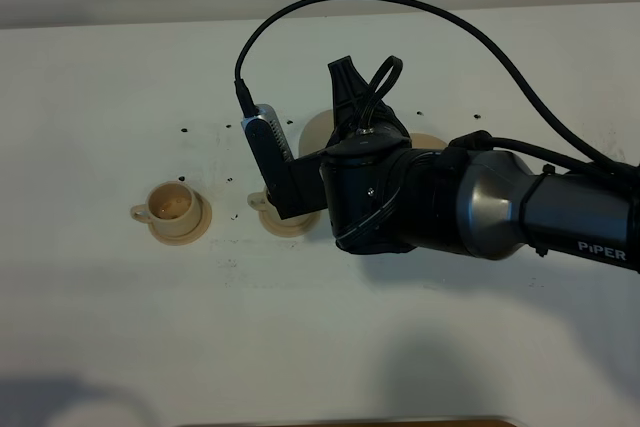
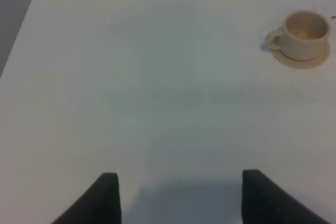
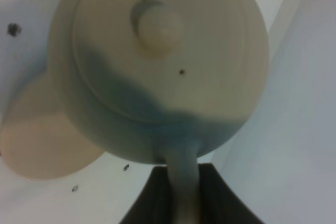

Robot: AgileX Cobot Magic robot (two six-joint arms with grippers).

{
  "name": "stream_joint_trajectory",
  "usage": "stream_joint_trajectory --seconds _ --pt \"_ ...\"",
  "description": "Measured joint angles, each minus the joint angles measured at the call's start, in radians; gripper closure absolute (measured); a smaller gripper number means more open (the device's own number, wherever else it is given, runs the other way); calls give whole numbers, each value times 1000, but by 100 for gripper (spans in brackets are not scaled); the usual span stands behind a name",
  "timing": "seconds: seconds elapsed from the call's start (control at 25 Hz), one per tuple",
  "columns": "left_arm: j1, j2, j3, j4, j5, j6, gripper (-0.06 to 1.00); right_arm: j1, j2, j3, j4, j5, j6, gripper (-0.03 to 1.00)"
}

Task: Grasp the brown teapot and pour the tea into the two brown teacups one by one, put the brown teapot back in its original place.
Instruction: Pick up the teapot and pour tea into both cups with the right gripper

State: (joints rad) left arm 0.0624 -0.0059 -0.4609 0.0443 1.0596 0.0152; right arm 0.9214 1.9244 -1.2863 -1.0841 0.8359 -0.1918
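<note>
While the right gripper point(image 3: 181, 182) is clenched on the loop handle of the pale tan, squat round ceramic teapot point(image 3: 157, 66), the pot hangs with its knobbed lid toward the wrist camera. It is just beside and partly over the flat round pale tan saucer point(image 3: 37, 145) that is its resting place. From the high camera the teapot is almost wholly hidden under the right arm's wrist, which reaches across the middle of the white table point(image 1: 400, 347). The two small pale tan ceramic teacups sit on their own saucers: the far cup point(image 1: 172, 207) stands in the open toward the left, and the near cup point(image 1: 262, 205) is half covered by the wrist. The left gripper point(image 2: 181, 200) hovers well apart, fingers spread with nothing between them.

I judge the step in hand to be carrying the teapot to a cup for pouring. Whether either cup already holds tea I cannot tell. To do it well, hold the pot level in transit and high enough to clear the cup. Bring the spout over the cup's mouth, not its rim. Then roll the wrist slowly, so the lid does not slip off and the narrow handle does not twist in the grip.
</note>
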Motion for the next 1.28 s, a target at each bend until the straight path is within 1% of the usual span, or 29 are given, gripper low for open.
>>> stream_joint_trajectory --seconds 0.32,0.44,0.68,0.88,1.0,1.08,1.16,1.28 --pt "0 0 0 0 0 4 46 0 0 0 8 0 7 86" --pt "0 0 0 0 0 4 46 0 0 0 29 -1 46 86" --pt "0 0 0 0 0 3 46 0 0 0 77 -3 173 86" --pt "0 0 0 0 0 2 46 0 0 0 156 -1 285 86" --pt "0 0 0 0 0 1 46 0 0 -26 185 42 342 86" --pt "0 0 0 0 0 1 46 0 -9 -61 210 83 357 86" --pt "0 0 0 0 0 1 46 0 -28 -92 266 114 367 86" --pt "0 0 0 0 0 1 46 -1 -61 -114 392 142 376 86"
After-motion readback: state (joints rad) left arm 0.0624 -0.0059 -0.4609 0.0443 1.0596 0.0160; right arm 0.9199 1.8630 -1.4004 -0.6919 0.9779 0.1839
